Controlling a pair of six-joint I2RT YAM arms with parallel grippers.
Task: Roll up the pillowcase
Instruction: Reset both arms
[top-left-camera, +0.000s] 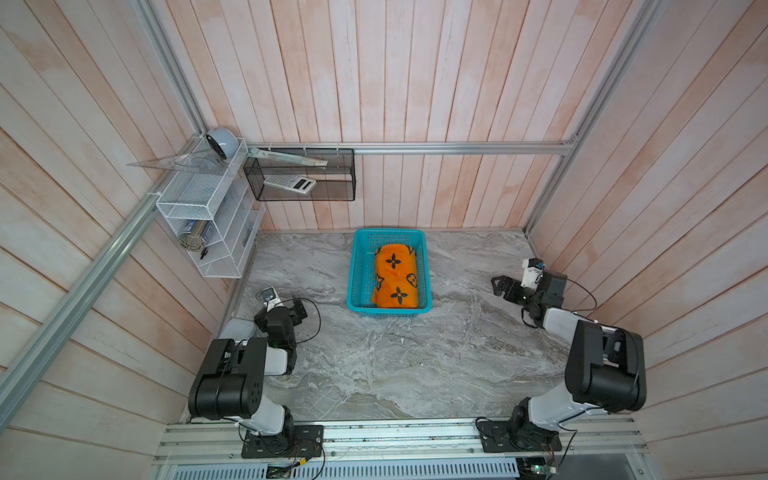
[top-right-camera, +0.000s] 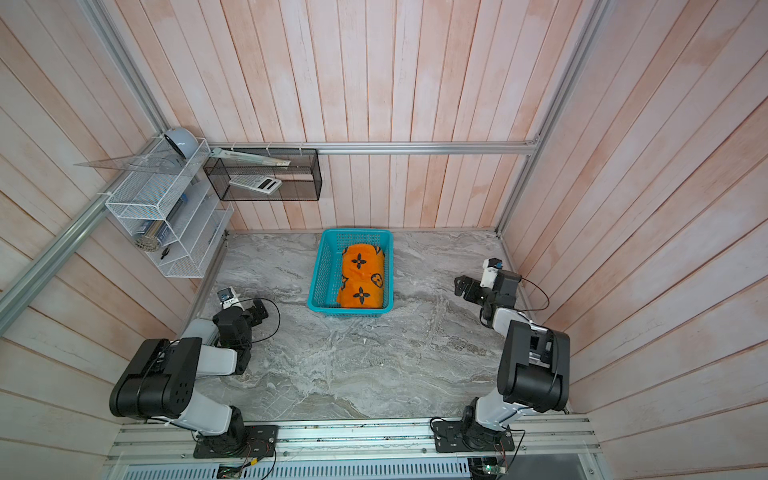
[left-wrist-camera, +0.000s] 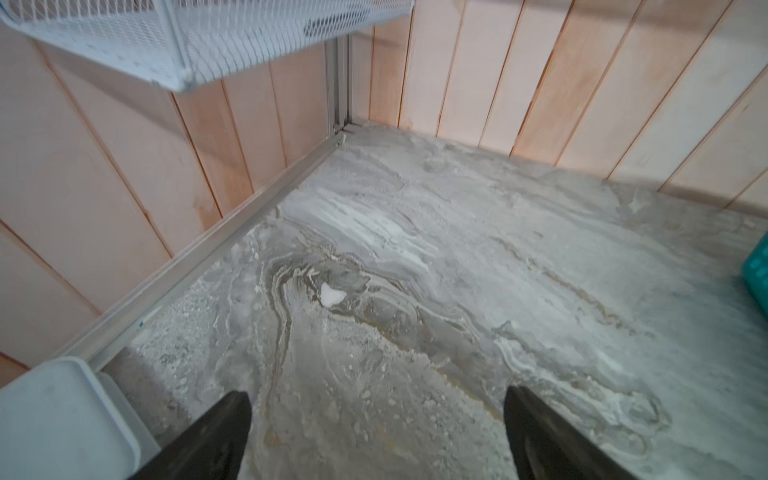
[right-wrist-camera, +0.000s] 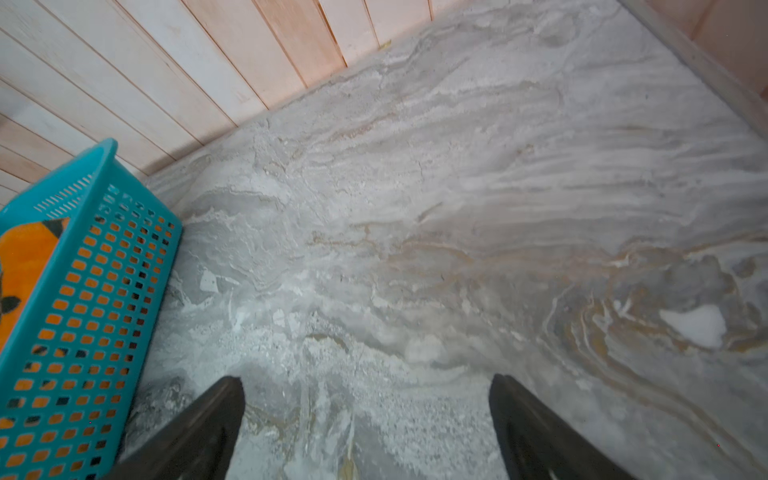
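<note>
The orange pillowcase (top-left-camera: 395, 276) (top-right-camera: 361, 276) with black flower prints lies as a rolled bundle inside the teal mesh basket (top-left-camera: 358, 270) (top-right-camera: 324, 270) at the back middle of the marble table. In the right wrist view it shows over the basket's rim and through the holes of the basket wall (right-wrist-camera: 95, 299), as orange pillowcase cloth (right-wrist-camera: 25, 266). My left gripper (top-left-camera: 299, 311) (top-right-camera: 259, 311) (left-wrist-camera: 376, 392) hovers open over bare table, left of the basket. My right gripper (top-left-camera: 500, 284) (top-right-camera: 461, 286) (right-wrist-camera: 366, 379) stands open to the basket's right, empty.
A white wire shelf (top-left-camera: 199, 208) and a black mesh wall bin (top-left-camera: 299, 178) holding a calculator (top-left-camera: 291, 183) hang at the back left. A white tray (left-wrist-camera: 62, 419) sits by the left wall near my left arm. Wooden walls close three sides.
</note>
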